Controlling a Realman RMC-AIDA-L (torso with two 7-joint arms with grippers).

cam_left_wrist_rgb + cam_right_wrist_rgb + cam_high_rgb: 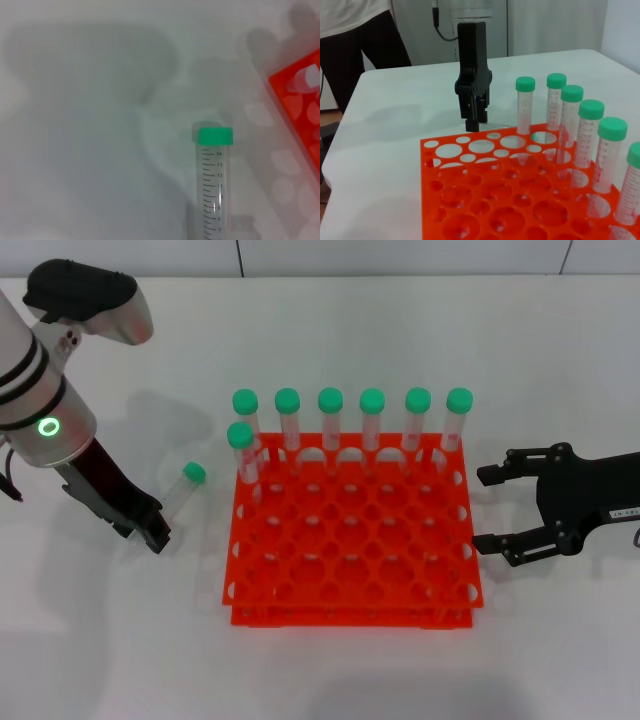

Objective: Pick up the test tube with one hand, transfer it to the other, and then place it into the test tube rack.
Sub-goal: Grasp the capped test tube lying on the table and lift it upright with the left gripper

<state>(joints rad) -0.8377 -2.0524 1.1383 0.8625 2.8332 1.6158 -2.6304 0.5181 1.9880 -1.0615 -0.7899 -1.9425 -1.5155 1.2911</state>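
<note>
The test tube [181, 491], clear with a green cap, lies slanted on the white table left of the orange-red rack [350, 580]. My left gripper [152, 531] is down at the tube's base end, fingers close together around it. The left wrist view shows the tube [215, 185] running up from the lower edge, cap away from me. From the right wrist view the left gripper [473, 122] stands upright just beyond the rack [485, 200]. My right gripper [487, 508] is open and empty, just right of the rack.
Several identical green-capped tubes [372, 430] stand in the rack's back row, with one more [241, 455] in the second row at the left. They also show in the right wrist view [572, 125]. A person in dark trousers [365, 45] stands beyond the table's far corner.
</note>
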